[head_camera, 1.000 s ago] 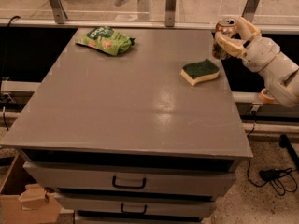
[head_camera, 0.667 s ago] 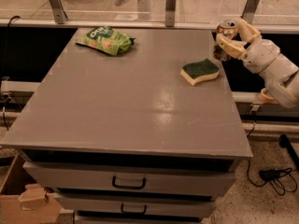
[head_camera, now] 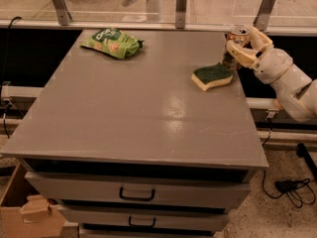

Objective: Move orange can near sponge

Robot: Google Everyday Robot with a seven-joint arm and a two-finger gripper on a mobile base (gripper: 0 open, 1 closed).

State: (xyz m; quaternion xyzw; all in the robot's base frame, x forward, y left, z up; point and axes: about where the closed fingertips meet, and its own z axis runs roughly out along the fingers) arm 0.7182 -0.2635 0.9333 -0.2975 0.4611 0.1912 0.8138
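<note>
The orange can [head_camera: 236,36] stands upright at the table's far right edge, its silver top showing, its body mostly hidden by my fingers. My gripper [head_camera: 239,47] is shut on the can, reaching in from the right. The sponge [head_camera: 212,76], dark green top over pale yellow foam, lies flat on the grey table [head_camera: 129,108] just left of and in front of the can, very close to it.
A bright green snack bag [head_camera: 112,42] lies at the table's far left. Metal posts and a rail [head_camera: 181,6] run along the far edge. Drawers [head_camera: 136,195] are below the front edge. A cardboard box [head_camera: 25,212] sits on the floor at lower left, cables at lower right.
</note>
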